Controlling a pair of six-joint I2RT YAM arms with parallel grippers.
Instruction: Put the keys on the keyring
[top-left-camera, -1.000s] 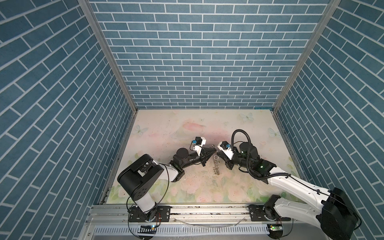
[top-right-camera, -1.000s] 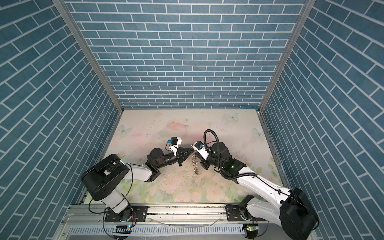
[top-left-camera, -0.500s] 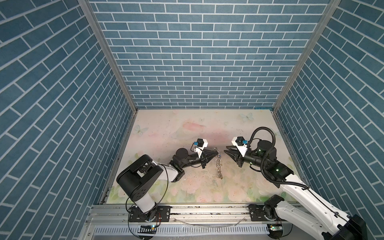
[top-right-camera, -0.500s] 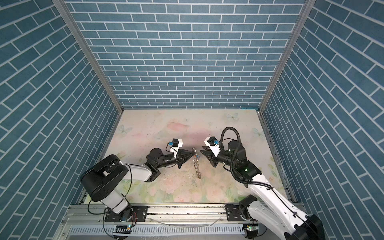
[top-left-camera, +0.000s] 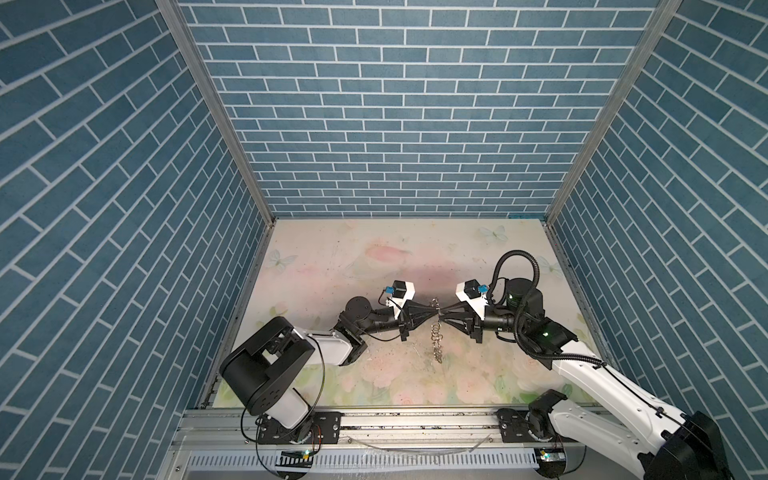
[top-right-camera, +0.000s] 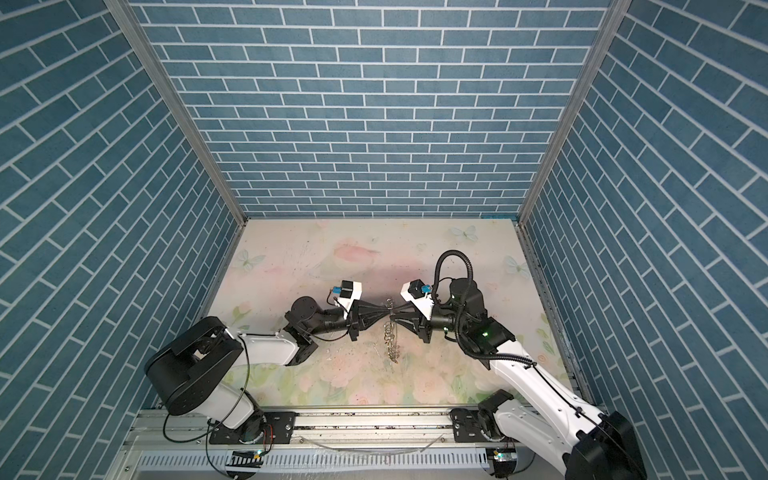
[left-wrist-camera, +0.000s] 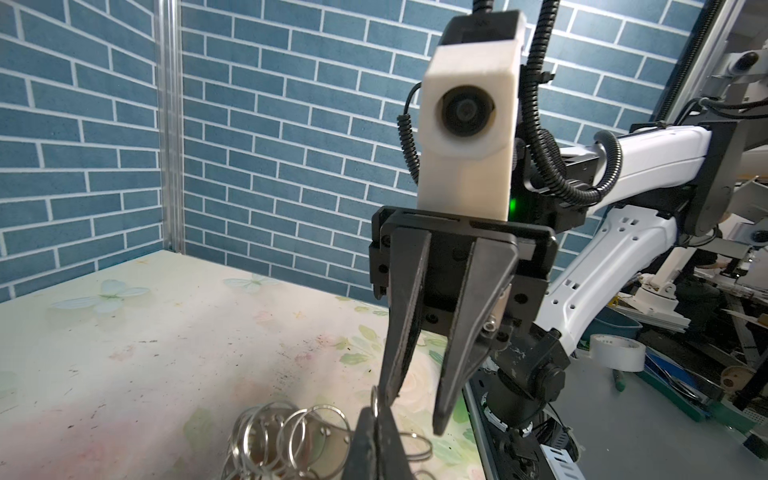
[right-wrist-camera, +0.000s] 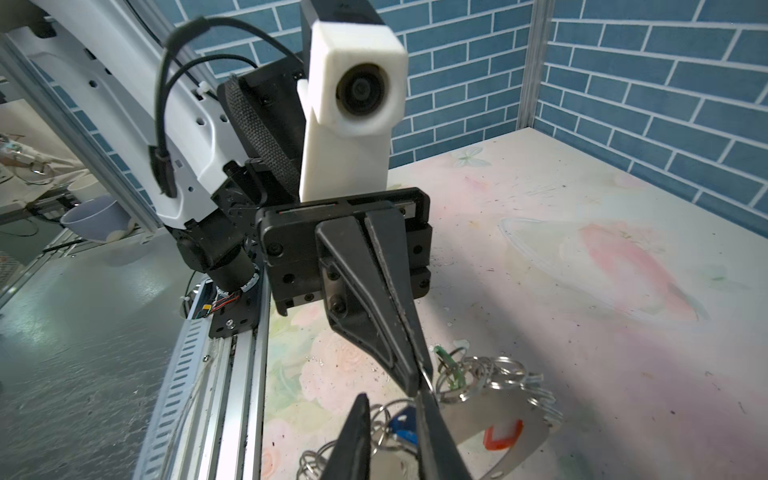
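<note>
Two robot arms meet tip to tip above the flowered tabletop (top-left-camera: 374, 266). The left pincer (top-left-camera: 432, 309) is clamped tight on the keyring (top-left-camera: 435, 332), whose small split rings hang above the surface. The right pincer (top-left-camera: 443, 316) stands slightly parted just beside it. Among the rings below hang keys (right-wrist-camera: 405, 419) with blue and red tags.

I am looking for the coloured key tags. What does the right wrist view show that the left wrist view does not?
Only the right wrist view: a blue tag, a red tag and a green piece. Only the left wrist view: a tape roll off the table. Both: the bunch of silver rings hanging above the flowered table, the left fingers shut on the thin hoop, the right fingers apart.
</note>
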